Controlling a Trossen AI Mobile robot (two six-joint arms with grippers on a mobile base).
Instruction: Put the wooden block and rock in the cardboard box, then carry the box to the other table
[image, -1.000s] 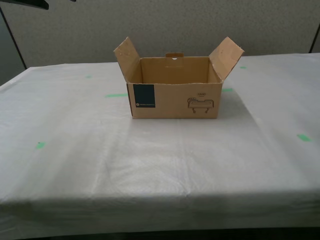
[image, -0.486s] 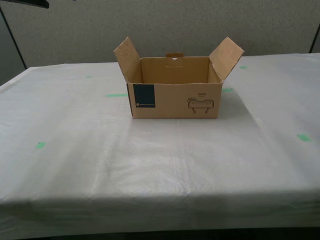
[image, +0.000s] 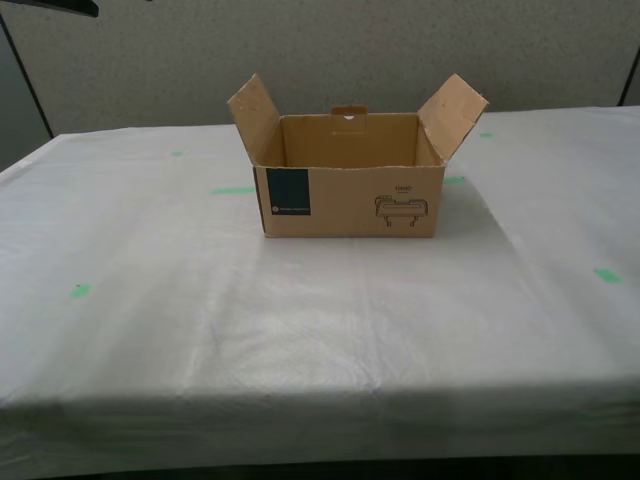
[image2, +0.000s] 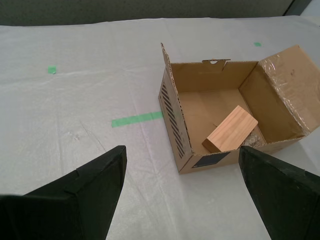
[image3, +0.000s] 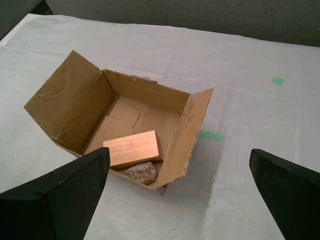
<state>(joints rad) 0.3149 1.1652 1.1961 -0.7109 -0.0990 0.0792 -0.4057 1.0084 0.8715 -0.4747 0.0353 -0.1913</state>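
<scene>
We found the cardboard box (image: 350, 175) standing flaps-up on the other table (image: 150, 300), the white cloth with green tape marks (image: 232, 190). The wooden block (image3: 131, 148) lay inside on the box floor, and the rock (image3: 142, 172) sat touching it against the near wall. The loading step read as done, and with the box on this cloth the carry step looked complete or close to it.

Our first gripper (image3: 180, 192) hung above and to one side of the box, jaws wide and holding nothing. Our second gripper (image2: 182, 187) hung likewise on the opposite side, jaws wide and empty. Neither touched the cardboard; the box stood ahead of and below each.

In our judgement little remained beyond drawing both arms clear; should the box need shifting, each gripper would have to descend onto a side wall or flap.

The raised side flaps (image: 452, 115) leaned outward toward each gripper and were the nearest edges to catch. Bare cloth lay open all round the box, and the table edges were well apart from it
</scene>
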